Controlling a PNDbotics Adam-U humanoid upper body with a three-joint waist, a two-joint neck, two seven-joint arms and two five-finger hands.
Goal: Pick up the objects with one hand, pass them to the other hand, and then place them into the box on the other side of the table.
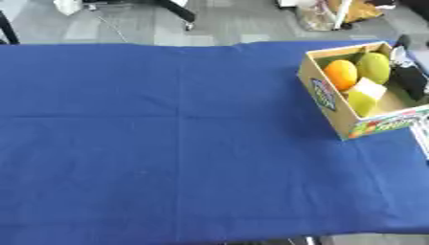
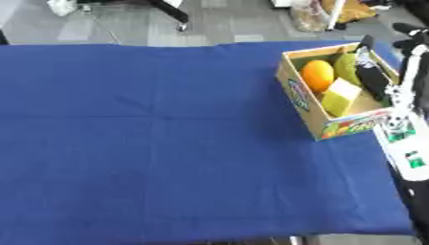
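Right hand (image 2: 375,79) is hanging over the far-right side of the box (image 2: 303,98), dark fingers pointing somewhat upward; whether they are curled or straight is not showing, so cannot tell its state, and nothing is visibly held. Left hand is not appearing in either view.

Box is sitting near the desk's right edge, toward the far side, open top facing up. Inside it: an orange fruit (image 1: 341,74) at the far-left, a green fruit (image 1: 374,67) just beside it on the right, and a yellow-green block (image 1: 364,97) leaning in front of them, toward the near end. All three are lying within the walls, touching or nearly touching.

Rest of the desk (image 1: 167,143), covered in blue cloth, is showing no loose objects anywhere in either view.

Judgement: task is looking essentially finished. Nothing is waiting on the pickup side and every visible item is already in the box. Only remaining bit is likely the right hand clearing the box.
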